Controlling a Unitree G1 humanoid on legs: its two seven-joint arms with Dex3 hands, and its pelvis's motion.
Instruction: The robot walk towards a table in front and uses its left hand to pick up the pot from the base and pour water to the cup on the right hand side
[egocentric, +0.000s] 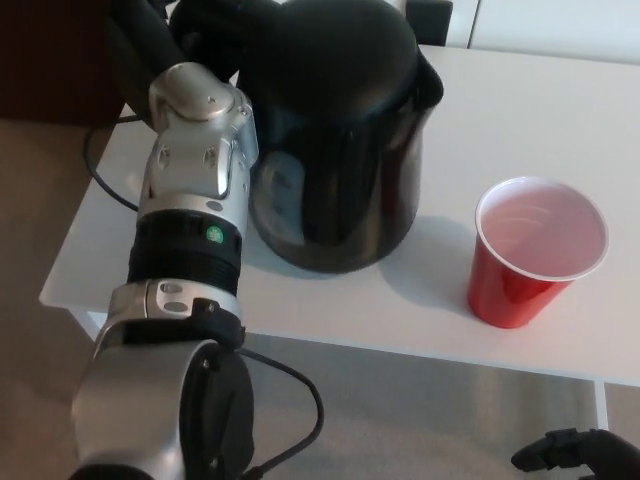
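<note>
Pot (340, 130), black and bulky, is up off the table (520, 110), clasped at its far-left side by the left hand (200, 25) and upright, left of the red cup (535, 250). Pickup looks done; pouring is not begun. The right hand (575, 455) barely shows, grip unreadable.
</note>
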